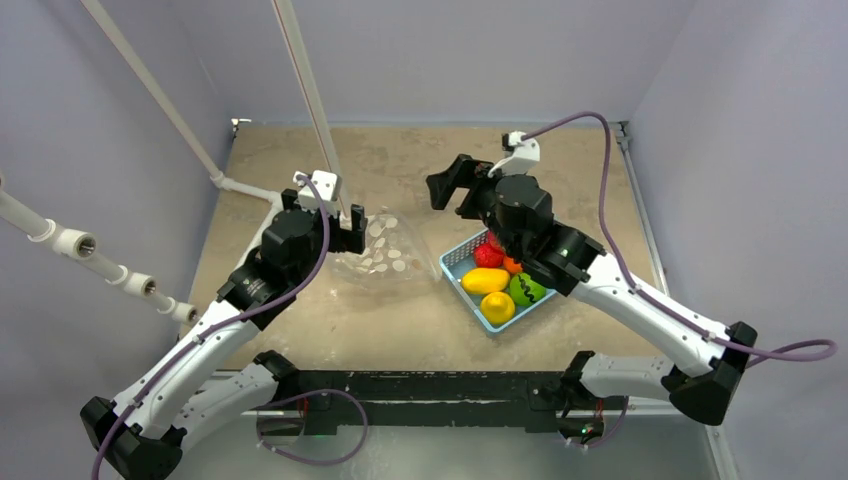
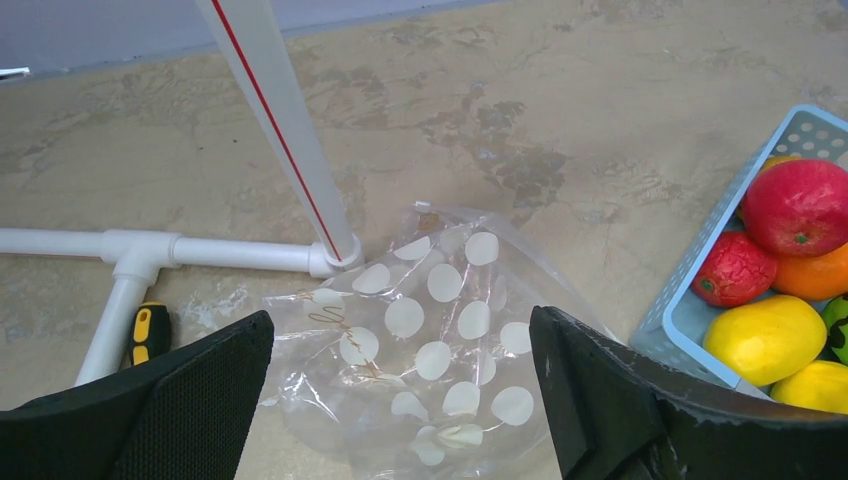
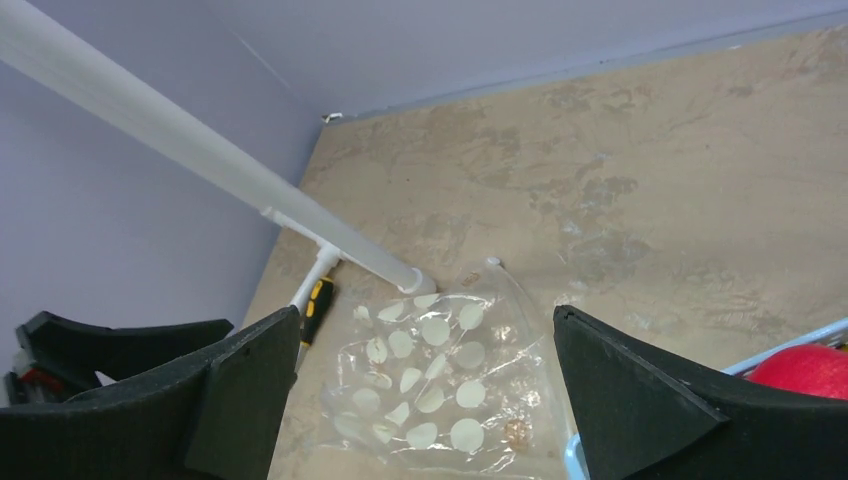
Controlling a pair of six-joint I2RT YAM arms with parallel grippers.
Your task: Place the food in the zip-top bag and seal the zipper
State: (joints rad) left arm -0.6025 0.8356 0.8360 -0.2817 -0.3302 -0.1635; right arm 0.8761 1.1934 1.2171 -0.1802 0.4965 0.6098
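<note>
Both arms are extended forward from their bases, elbows bent. The left gripper (image 2: 400, 335) and right gripper (image 3: 425, 320) are held wide apart, empty, angled downward.

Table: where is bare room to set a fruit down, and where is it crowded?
Bare: the far table between zip-top bag and back wall; the near strip before the arm bases. Crowded: bag beside basket; white pipe at left.

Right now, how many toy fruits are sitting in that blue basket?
7, all in the blue basket: big red fruit at the far end, yellow-orange fruit behind it, bumpy red fruit, orange fruit, yellow fruit, second yellow fruit nearest the arms, green fruit. Others may hide underneath.
</note>
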